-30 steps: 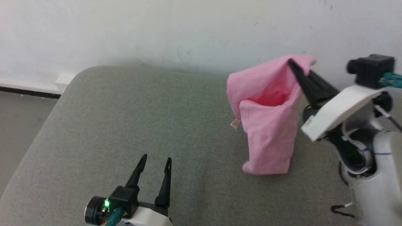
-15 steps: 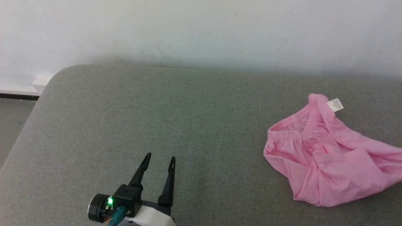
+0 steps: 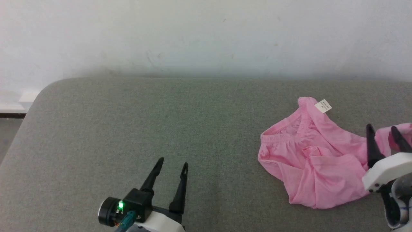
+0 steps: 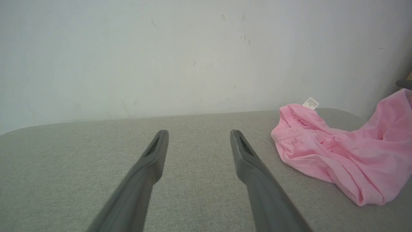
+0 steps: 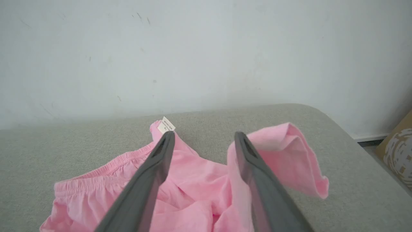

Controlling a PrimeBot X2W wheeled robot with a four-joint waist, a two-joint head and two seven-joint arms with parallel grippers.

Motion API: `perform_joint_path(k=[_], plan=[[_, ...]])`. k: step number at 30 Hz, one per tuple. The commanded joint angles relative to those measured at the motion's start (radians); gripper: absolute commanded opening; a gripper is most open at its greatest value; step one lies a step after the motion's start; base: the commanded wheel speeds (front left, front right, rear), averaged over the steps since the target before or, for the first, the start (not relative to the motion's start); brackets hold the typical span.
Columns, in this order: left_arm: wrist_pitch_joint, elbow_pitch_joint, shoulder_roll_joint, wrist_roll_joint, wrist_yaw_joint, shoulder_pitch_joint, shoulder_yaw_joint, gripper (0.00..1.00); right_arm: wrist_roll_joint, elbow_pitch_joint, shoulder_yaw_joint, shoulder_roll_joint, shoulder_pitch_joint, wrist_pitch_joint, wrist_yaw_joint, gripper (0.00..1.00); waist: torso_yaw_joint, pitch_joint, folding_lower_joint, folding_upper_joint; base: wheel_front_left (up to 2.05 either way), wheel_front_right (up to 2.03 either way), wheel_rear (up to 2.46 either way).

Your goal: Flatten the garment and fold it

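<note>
The garment point(image 3: 309, 154), light pink shorts, lies crumpled on the right part of the grey cushion point(image 3: 161, 122). Its gathered waistband faces left and its white label point(image 3: 323, 106) sticks up at the far end. My right gripper point(image 3: 381, 127) stands open over the garment's right side. In the right wrist view the right gripper point(image 5: 205, 132) has pink cloth point(image 5: 199, 174) below its fingers, and a raised flap point(image 5: 289, 154) leans against the right finger. My left gripper point(image 3: 173, 161) is open and holds nothing at the lower left, well apart from the shorts point(image 4: 347, 151).
A white wall point(image 3: 206, 35) rises right behind the cushion. The cushion's rounded left edge point(image 3: 29, 106) drops to the floor. In the right wrist view, the cushion's right edge curves down near a cardboard box point(image 5: 397, 148).
A second ago my right gripper held the garment up, shut on its top edge. It has let go and the shorts now lie on the cushion. The head camera has also shifted.
</note>
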Motion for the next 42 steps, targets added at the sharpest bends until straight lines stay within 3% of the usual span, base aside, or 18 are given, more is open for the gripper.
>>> perform_joint_path(k=[1, 10, 16, 20, 26, 29, 35, 40, 41, 42], plan=[[-0.005, 0.009, -0.007, -0.004, -0.016, -0.008, -0.012, 1.00, 0.006, -0.041, 0.048, -0.005, 0.054, -0.031, -0.001, 1.00, -0.023, -0.017, 0.0000, 0.0000, 0.00, 0.00, 0.00], [0.032, 0.087, -0.022, -0.031, -0.078, -0.092, -0.081, 1.00, -0.019, -0.214, 0.142, 0.049, 0.195, -0.116, -0.001, 1.00, -0.100, 0.006, 0.0000, 0.0000, 0.00, 0.00, 0.00], [0.222, 0.176, -0.009, -0.074, -0.125, -0.304, -0.173, 1.00, -0.020, -0.281, 0.187, 0.065, 0.205, -0.140, -0.001, 1.00, -0.175, 0.089, 0.0000, 0.0000, 0.00, 0.00, 0.00], [0.380, 0.264, 0.035, -0.145, -0.131, -0.500, -0.282, 1.00, -0.014, -0.293, 0.207, 0.069, 0.183, -0.152, -0.001, 1.00, -0.225, 0.156, 0.0000, 0.0000, 0.00, 0.00, 0.00], [0.587, 0.400, 0.112, -0.349, -0.132, -0.757, -0.462, 1.00, 0.000, -0.283, 0.232, 0.073, 0.135, -0.173, -0.001, 1.00, -0.286, 0.232, 0.0000, 0.0000, 0.00, 0.00, 0.00], [0.667, 0.465, 0.125, -0.445, -0.132, -0.835, -0.522, 1.00, 0.008, -0.271, 0.240, 0.073, 0.115, -0.183, -0.001, 1.00, -0.310, 0.254, 0.0000, 0.0000, 0.00, 0.00, 0.00], [0.749, 0.562, 0.128, -0.554, -0.132, -0.919, -0.615, 1.00, 0.027, -0.240, 0.250, 0.074, 0.088, -0.202, -0.001, 1.00, -0.337, 0.282, 0.0000, 0.0000, 0.00, 0.00, 0.00], [0.743, 0.619, 0.119, -0.600, -0.132, -0.936, -0.676, 1.00, 0.039, -0.222, 0.249, 0.074, 0.075, -0.213, -0.001, 1.00, -0.340, 0.294, 0.0000, 0.0000, 0.00, 0.00, 0.00], [0.740, 0.625, 0.117, -0.617, -0.132, -0.936, -0.682, 0.87, 0.039, -0.219, 0.248, 0.074, 0.073, -0.214, -0.001, 1.00, -0.337, 0.295, 0.0000, 0.0000, 0.00, 0.00, 0.00], [0.726, 0.632, 0.115, -0.633, -0.132, -0.938, -0.680, 0.14, 0.039, -0.217, 0.247, 0.074, 0.071, -0.215, -0.001, 1.00, -0.333, 0.294, 0.0000, 0.0000, 0.00, 0.00, 0.00]])
